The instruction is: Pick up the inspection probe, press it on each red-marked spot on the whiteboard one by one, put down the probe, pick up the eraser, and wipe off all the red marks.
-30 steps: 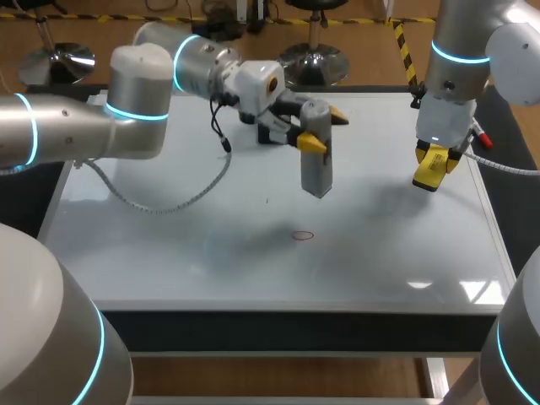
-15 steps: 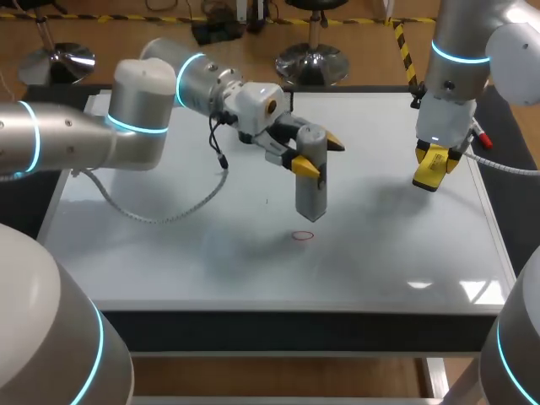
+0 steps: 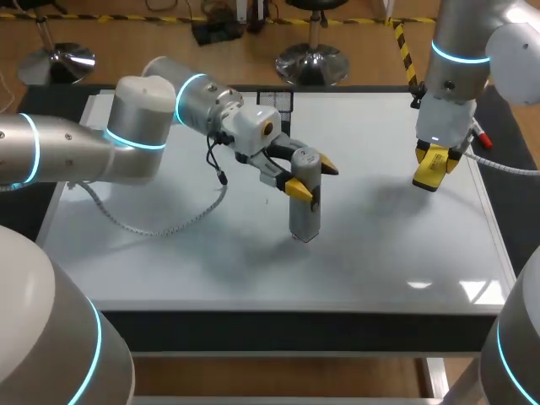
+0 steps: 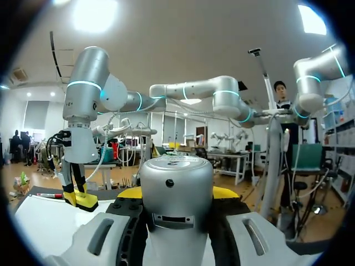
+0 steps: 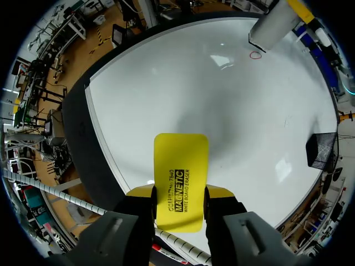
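My left gripper (image 3: pixel 311 176) is shut on the grey cylindrical inspection probe (image 3: pixel 304 207), which it holds upright with the tip just above the whiteboard (image 3: pixel 169 245). In the head view the tip covers the red circle. The right wrist view shows that red mark (image 5: pixel 255 55) right by the probe's tip (image 5: pixel 270 29). The left wrist view looks at the probe (image 4: pixel 176 185) side-on between the yellow fingertips (image 4: pixel 224 192). My right gripper (image 3: pixel 431 167) hangs over the board's far right, shut on the yellow eraser (image 5: pixel 179 183).
A red marker pen (image 3: pixel 481 135) lies by the board's right edge behind my right arm. A small black mesh holder (image 3: pixel 278 99) stands at the board's far edge. The board's near edge (image 3: pixel 295 310) runs along the front.
My left arm has brought the probe down and toward the near side. Its tip now hides the red circle in the head view. The right arm has kept still.
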`<state>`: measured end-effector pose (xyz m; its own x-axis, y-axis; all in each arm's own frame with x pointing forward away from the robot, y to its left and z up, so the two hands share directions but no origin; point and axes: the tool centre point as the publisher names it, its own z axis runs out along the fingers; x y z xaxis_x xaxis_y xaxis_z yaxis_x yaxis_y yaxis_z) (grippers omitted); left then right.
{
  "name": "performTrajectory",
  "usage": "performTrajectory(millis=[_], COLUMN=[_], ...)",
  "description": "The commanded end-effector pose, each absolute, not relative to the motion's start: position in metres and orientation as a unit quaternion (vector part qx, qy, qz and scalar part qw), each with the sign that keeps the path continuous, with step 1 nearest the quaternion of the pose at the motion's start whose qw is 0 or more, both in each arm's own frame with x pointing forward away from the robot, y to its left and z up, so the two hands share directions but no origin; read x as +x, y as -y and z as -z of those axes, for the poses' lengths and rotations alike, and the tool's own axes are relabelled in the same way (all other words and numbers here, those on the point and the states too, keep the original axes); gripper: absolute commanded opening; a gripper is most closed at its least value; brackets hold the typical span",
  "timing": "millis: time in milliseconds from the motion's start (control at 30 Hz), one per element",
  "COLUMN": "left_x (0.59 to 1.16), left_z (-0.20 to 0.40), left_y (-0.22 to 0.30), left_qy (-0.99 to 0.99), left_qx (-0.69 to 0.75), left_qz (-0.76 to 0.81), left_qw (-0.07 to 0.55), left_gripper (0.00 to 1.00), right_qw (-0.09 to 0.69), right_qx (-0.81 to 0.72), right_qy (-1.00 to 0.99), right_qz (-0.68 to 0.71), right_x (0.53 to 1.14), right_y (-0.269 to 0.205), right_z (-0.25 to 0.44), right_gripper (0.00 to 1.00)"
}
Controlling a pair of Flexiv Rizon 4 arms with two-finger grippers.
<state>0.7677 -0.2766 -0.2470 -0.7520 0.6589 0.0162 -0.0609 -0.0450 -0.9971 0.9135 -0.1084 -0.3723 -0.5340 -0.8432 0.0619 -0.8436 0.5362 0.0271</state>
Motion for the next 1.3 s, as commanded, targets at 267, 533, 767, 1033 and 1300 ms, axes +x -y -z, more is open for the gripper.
performTrajectory(millis=[267, 533, 767, 1033, 1300], left_x=[0.769, 0.772, 0.774, 0.773, 0.772], left_z=[0.257, 0.264, 0.268, 0.271, 0.273], left_y=[0.270, 0.272, 0.276, 0.276, 0.276], left_qy=[0.635, 0.637, 0.636, 0.640, 0.645], left_qx=[-0.243, -0.241, -0.242, -0.242, -0.242], left_qz=[-0.684, -0.681, -0.681, -0.676, -0.670], left_qw=[0.265, 0.268, 0.271, 0.275, 0.277], left_gripper=[0.00, 0.00, 0.00, 0.00, 0.00], right_qw=[0.034, 0.034, 0.034, 0.034, 0.034], right_qx=[0.482, 0.482, 0.482, 0.482, 0.482], right_qy=[0.875, 0.875, 0.875, 0.875, 0.875], right_qz=[-0.004, -0.004, -0.004, -0.004, -0.004], right_x=[0.914, 0.914, 0.914, 0.914, 0.914], right_y=[0.109, 0.109, 0.109, 0.109, 0.109], right_z=[0.372, 0.372, 0.372, 0.372, 0.372], right_gripper=[0.00, 0.00, 0.00, 0.00, 0.00])
